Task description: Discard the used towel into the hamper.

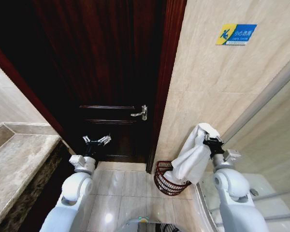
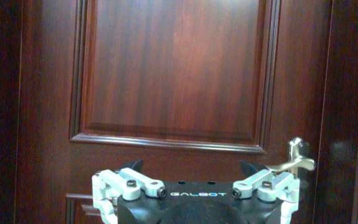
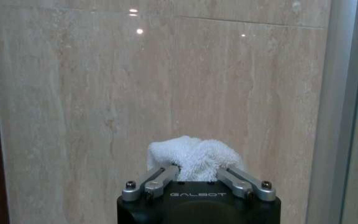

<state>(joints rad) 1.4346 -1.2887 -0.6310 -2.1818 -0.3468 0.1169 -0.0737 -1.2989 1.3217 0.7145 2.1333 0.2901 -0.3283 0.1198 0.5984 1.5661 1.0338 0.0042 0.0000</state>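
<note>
A: Left pincer (image 1: 97, 140)?
B: Splayed wide, holding nothing, facing the door (image 1: 101, 72).
A: Right pincer (image 1: 210, 140)?
B: Clamped on the towel (image 1: 193, 157), which hangs over the hamper (image 1: 165, 180); centre it above the rim, then let go

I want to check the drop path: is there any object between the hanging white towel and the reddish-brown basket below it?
Nothing visible: the white terry towel, clamped in the right gripper, hangs with its lower end at the round reddish-brown openwork hamper.
</note>
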